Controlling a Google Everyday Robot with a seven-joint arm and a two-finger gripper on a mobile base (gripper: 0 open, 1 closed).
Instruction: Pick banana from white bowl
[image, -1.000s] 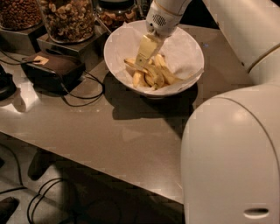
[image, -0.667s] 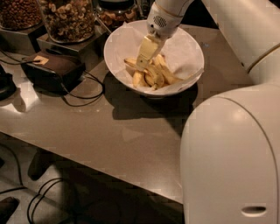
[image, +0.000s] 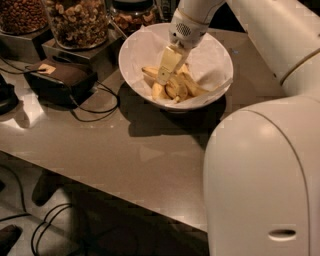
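Observation:
The white bowl (image: 210, 55), lined with crinkled white paper, stands at the back middle of the table. Several yellow bananas (image: 184, 89) lie heaped in its front half. One long curved banana (image: 149, 71) reaches out to the left of the heap. I cannot tell for sure which of them is the longest. My gripper (image: 164, 75) comes down from above into the bowl and its tip is in among the left side of the heap, touching or just above the bananas. It hides part of the heap.
Glass jars of nuts (image: 80, 20) stand on metal stands at the back left. A dark box (image: 62, 75) with cables lies left of the bowl. My white arm and body (image: 265, 175) fill the right side. The table's front edge (image: 125, 197) runs diagonally, with cables on the floor below.
My gripper has dropped slightly lower into the bowl, closer onto the bananas. The bowl and bananas have not moved.

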